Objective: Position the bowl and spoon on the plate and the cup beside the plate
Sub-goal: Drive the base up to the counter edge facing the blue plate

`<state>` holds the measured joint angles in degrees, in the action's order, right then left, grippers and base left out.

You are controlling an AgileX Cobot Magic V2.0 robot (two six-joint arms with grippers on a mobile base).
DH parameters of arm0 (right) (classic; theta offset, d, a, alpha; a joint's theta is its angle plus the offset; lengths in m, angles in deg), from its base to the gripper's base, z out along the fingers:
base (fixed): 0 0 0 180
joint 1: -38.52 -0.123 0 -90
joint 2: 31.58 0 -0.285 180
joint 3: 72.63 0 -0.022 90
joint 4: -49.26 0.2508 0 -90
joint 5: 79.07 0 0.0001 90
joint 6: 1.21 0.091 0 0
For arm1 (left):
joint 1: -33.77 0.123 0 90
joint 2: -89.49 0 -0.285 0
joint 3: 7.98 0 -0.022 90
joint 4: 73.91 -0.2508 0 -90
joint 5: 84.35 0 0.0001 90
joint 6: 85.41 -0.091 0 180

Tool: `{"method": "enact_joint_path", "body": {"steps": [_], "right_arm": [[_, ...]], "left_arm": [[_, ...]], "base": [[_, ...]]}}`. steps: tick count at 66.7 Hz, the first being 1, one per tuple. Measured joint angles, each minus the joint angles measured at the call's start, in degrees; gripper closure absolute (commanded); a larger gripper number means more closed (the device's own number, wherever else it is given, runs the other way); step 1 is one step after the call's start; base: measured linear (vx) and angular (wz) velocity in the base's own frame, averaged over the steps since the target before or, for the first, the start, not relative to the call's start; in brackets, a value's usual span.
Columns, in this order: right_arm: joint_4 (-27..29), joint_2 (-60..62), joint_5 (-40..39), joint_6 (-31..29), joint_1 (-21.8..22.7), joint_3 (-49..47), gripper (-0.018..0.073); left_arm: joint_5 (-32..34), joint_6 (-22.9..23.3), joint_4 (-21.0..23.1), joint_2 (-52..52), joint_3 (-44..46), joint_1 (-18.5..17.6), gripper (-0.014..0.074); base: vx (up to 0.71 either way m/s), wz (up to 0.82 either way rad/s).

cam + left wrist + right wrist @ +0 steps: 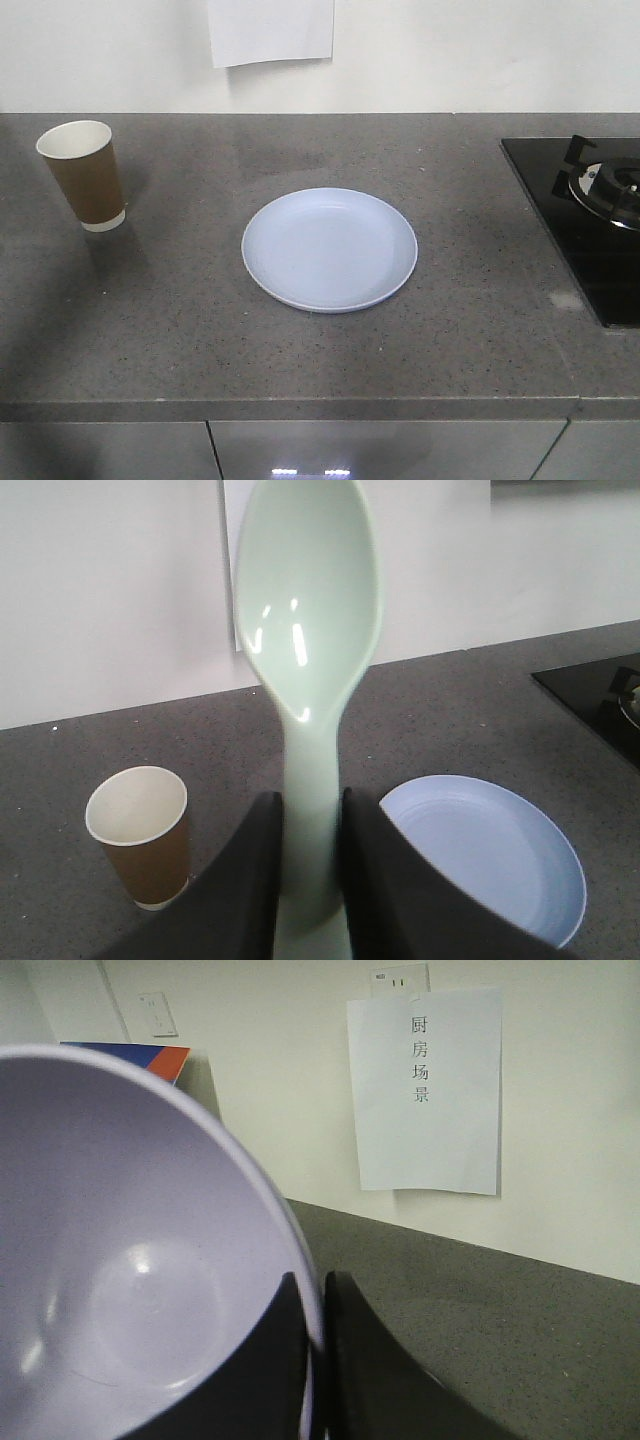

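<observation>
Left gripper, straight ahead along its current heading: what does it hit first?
Probably nothing on the counter: the left gripper, shut on the spoon, aims between the cup and the plate. The spoon tip would likely reach the back wall first; depth is unclear.

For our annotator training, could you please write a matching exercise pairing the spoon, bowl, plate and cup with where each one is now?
Things:
1 spoon
2 bowl
3 plate
4 cup

States:
A upright on the counter
B rim pinched by the right gripper
C flat on the counter, nothing on it
D handle clamped in the left gripper

Pairs: 1-D, 2-B, 3-C, 4-A
</observation>
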<state>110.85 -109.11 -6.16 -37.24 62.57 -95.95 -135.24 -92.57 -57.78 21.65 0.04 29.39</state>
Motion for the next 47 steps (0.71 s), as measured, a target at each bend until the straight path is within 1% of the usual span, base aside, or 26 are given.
{"method": "enact_joint_path", "body": {"steps": [47], "right_arm": [[0.0, 0.0, 0.0, 0.0, 0.0, 0.0, 0.0566]], "left_arm": [[0.0, 0.0, 0.0, 0.0, 0.0, 0.0, 0.0602]], "base": [[0.04, 0.01]]}}
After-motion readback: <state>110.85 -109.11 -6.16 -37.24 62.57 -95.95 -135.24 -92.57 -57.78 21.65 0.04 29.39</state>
